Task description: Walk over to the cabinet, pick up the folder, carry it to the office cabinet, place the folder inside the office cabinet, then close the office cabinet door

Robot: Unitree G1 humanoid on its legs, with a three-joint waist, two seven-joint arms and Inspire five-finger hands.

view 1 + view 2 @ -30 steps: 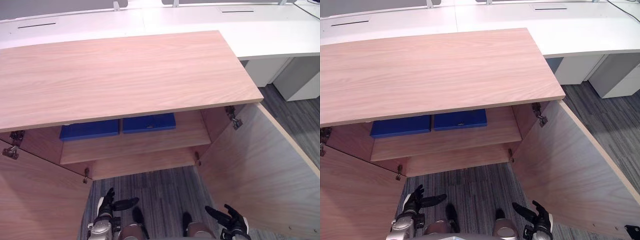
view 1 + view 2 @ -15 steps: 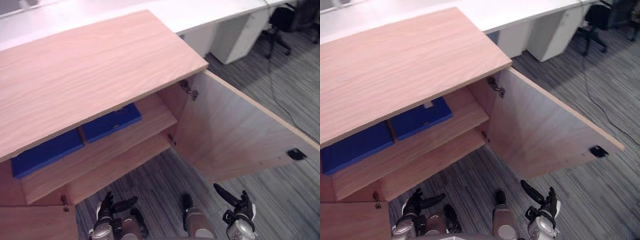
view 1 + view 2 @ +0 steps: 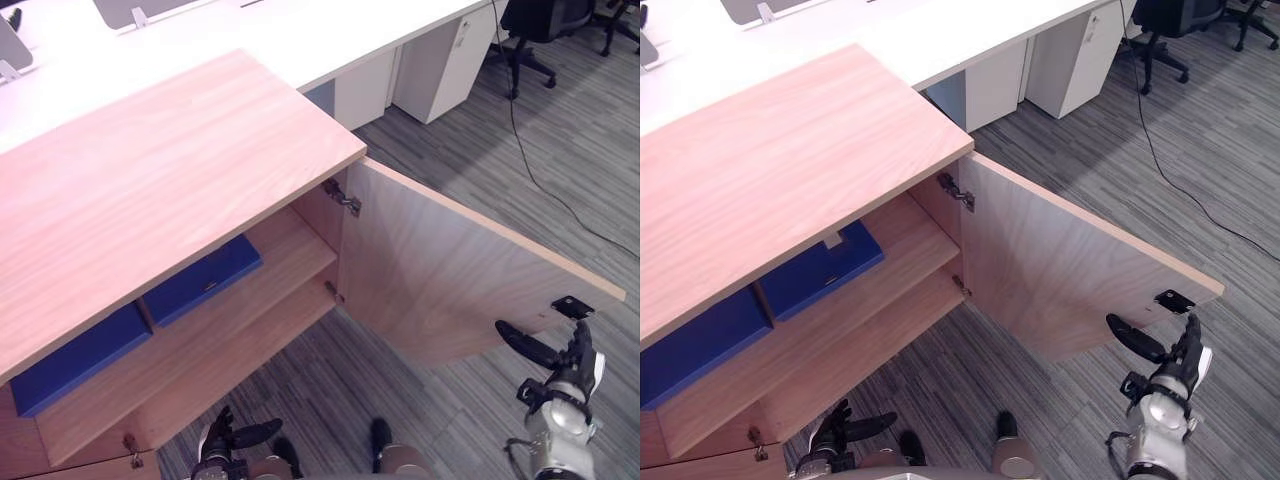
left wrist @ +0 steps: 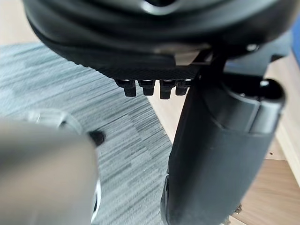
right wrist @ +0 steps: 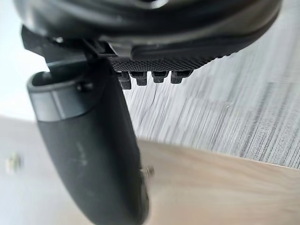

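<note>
Folders [image 3: 203,279] shelved, we poise the right hand [image 3: 575,360], straight-fingered and empty, beside the open door [image 3: 450,280]'s edge to push it shut; left hand [image 3: 235,437] hangs relaxed.

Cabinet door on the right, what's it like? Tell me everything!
The light wood-grain right cabinet door is a flat panel, swung wide open above grey striped carpet. Two metal hinges join it to the cabinet side; a small black catch sits near its outer corner. The robot's open right hand is close by that edge; touching is unclear.
</note>
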